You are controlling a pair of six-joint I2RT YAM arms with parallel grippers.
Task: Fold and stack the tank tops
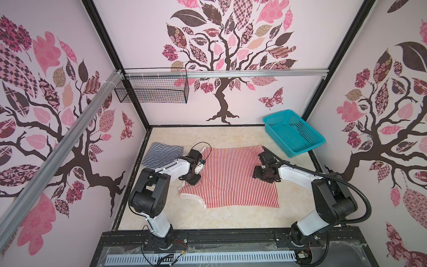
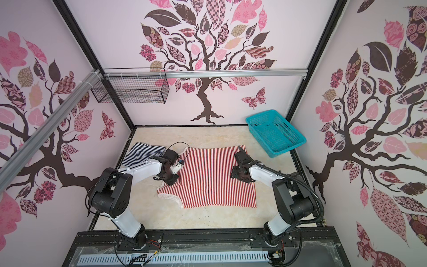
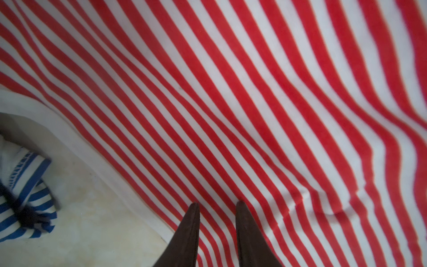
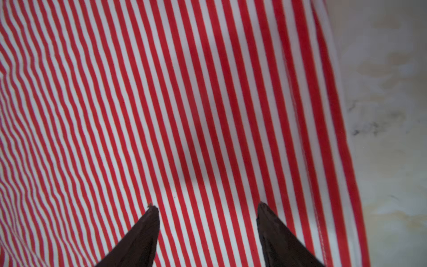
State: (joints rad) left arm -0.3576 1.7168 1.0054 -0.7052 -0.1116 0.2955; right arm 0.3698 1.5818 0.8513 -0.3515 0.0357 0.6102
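Note:
The red-and-white tank top (image 1: 231, 180) (image 2: 208, 180) lies spread flat mid-table in both top views, its pale-edged neck and armholes toward the left. The navy-and-white tank top (image 1: 161, 153) (image 2: 143, 152) lies folded at the rear left; a corner of it (image 3: 27, 201) shows in the left wrist view. My left gripper (image 3: 217, 203) hovers over the red top's left part, just inside its pale edging (image 3: 69, 138), jaws a little apart with nothing between them. My right gripper (image 4: 205, 205) hangs above the red top (image 4: 184, 104) near its right hem, jaws wide apart and empty.
A teal mesh basket (image 1: 292, 133) stands empty at the rear right. A black wire basket (image 1: 152, 89) hangs on the back wall at the upper left. Bare marbled tabletop (image 1: 231, 217) lies in front of the red top. Black frame rails edge the table.

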